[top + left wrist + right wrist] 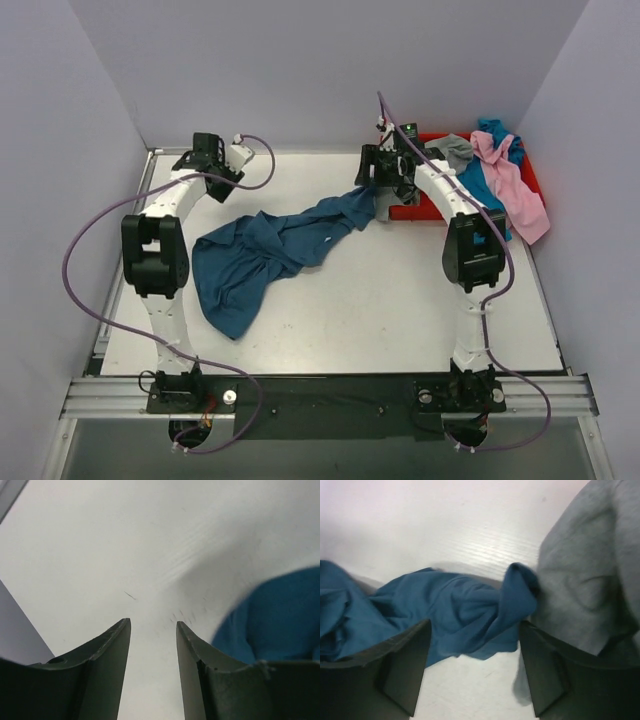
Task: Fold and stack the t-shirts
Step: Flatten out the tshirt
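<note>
Top external shows the dark teal-blue t-shirt (262, 255) sprawled mid-desk (400, 310), its far end by the red tray (530, 172). Left fingers (107, 650) gape empty over bare desk; right fingers (402, 672), wide apart, straddle that bunched end touching the grey t-shirt (590, 570). Closing there could pinch both.

Bright even light, soft shadows, blurred wrist close-ups

Top camera looks down; both close wrist cameras see teal shirt (270, 255).

The left arm (166, 312) and right arm (470, 322) have white links, black joints, purple cables (82, 236).
</note>
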Motion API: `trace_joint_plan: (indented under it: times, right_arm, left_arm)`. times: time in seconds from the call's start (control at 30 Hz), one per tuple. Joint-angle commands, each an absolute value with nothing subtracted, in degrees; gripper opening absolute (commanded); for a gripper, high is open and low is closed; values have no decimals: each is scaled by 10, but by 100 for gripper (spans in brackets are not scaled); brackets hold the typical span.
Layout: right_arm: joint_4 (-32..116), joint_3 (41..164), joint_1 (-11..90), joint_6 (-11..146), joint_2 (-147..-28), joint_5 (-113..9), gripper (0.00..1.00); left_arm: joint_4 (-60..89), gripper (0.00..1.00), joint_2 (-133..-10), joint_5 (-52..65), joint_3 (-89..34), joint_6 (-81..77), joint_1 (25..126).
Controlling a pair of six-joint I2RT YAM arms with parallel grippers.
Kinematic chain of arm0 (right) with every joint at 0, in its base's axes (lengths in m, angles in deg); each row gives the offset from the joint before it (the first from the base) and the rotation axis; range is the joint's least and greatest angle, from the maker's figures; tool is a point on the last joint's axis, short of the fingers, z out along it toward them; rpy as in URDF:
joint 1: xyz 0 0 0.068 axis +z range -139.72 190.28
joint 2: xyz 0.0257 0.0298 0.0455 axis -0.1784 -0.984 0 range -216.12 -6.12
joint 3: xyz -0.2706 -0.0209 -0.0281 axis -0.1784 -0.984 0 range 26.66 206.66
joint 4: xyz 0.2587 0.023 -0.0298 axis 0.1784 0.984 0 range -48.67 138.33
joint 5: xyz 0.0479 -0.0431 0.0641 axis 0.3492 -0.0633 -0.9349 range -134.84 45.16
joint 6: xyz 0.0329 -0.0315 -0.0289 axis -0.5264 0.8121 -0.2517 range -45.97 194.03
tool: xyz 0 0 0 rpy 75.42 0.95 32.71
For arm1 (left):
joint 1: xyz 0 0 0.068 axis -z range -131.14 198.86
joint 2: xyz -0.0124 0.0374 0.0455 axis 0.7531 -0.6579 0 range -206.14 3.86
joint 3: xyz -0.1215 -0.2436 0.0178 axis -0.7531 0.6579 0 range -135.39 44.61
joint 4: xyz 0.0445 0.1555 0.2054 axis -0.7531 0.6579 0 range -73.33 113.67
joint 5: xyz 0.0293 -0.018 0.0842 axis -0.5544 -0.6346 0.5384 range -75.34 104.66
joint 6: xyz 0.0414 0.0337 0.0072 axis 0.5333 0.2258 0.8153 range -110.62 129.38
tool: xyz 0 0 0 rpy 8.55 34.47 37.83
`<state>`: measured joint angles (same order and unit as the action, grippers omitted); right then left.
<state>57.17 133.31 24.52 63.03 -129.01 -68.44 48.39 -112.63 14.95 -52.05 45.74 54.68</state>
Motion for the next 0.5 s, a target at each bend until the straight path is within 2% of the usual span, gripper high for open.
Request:
trace_joint_plan:
  times: [0.0, 0.03, 0.13, 0.23, 0.47]
  right_arm:
    - [616, 1412, 253, 623, -1273, -629, 70]
    - [607, 1399, 262, 639, -1263, -620, 83]
    - [593, 1340, 327, 709, -1219, -585, 84]
    - [581, 1309, 388, 760, -1206, -632, 84]
    - [518, 1405, 426, 610, -1331, -823, 80]
  left_arm:
    - [418, 52, -1097, 88, -598, 378, 512]
    - [419, 52, -1072, 41, -565, 379, 509]
    - [464, 52, -1015, -19, -506, 414, 505]
    - [549, 52, -955, -76, -446, 430, 501]
    - [697, 51, -896, -144, -384, 376, 449]
